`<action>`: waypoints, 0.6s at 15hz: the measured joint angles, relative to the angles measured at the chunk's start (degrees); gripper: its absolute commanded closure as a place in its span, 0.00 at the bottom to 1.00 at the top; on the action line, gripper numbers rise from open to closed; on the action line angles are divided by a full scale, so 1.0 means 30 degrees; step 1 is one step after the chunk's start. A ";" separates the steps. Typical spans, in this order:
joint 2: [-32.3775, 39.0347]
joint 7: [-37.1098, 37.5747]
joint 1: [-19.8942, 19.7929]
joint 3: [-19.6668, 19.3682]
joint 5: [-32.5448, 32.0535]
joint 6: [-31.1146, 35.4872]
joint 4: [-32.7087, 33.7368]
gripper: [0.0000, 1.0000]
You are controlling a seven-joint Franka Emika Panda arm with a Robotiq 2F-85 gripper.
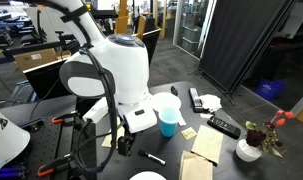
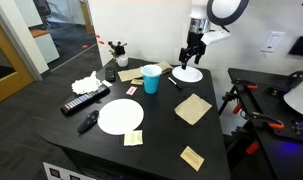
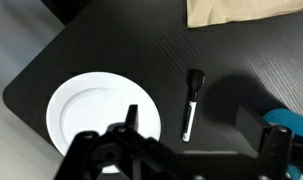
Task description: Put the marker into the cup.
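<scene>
In the wrist view we see the gripper [image 3: 196,150] only as a dark blur, cut off by the bottom edge. It covers the lower rim of the white plate [image 3: 91,110]. The cup [image 3: 293,118] is cropped at the right edge and the napkin [image 3: 246,10] at the top. In an exterior view the gripper shows below the arm [image 1: 116,65]. In an exterior view the marker [image 2: 174,83] is too small for us to make out its tip.

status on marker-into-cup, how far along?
Nothing done yet: the marker lies on the table beside the white plate, outside the cup. In hand: the gripper hangs above it, fingers open, empty. Left: grasp, lift, drop into cup.
</scene>
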 measured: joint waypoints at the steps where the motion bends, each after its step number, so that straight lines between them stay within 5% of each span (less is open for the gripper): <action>1: 0.0235 0.0000 0.0049 0.0000 0.0086 0.0000 0.0160 0.00; 9: 0.3245 -0.0006 0.0569 0.0163 0.2050 0.0367 0.2361 0.00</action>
